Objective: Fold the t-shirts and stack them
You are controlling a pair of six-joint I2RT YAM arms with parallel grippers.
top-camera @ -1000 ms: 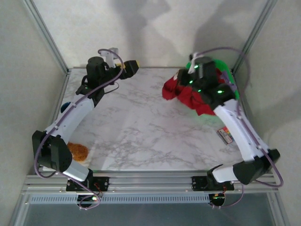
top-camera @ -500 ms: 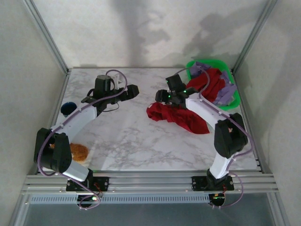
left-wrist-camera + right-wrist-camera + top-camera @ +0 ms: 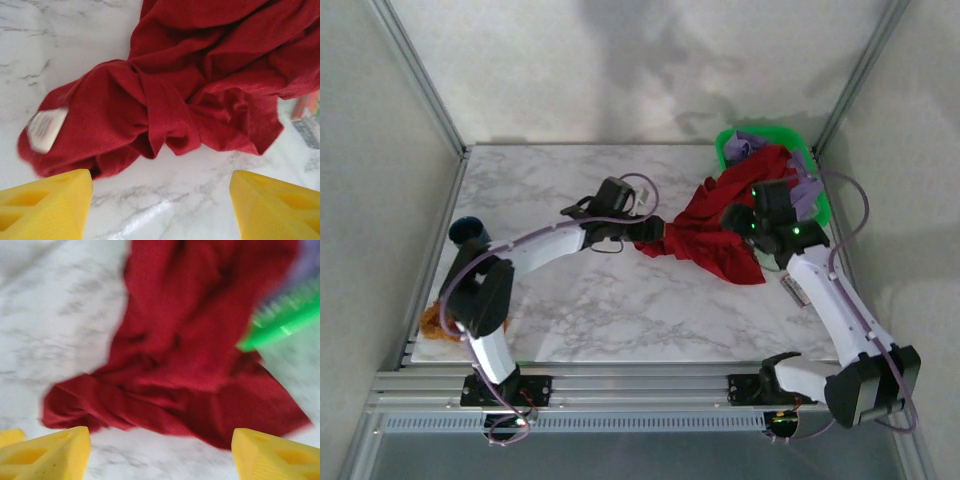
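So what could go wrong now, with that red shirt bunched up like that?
The red t-shirt trails over the rim of the green basket, so pulling might drag the basket or the lavender t-shirt along. It lies in bunched folds, so the open left pincer may pinch several layers.

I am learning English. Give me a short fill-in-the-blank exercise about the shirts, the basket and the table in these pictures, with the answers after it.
The deep red cloth t-shirt lies crumpled on the white ___ table. The pale lavender t-shirt lies inside the bright ___ plastic basket. A small ___ label shows on the red t-shirt. The fuzzy orange-brown lump sits at the table's near ___ corner.
Missing words: marble, green, white, left.
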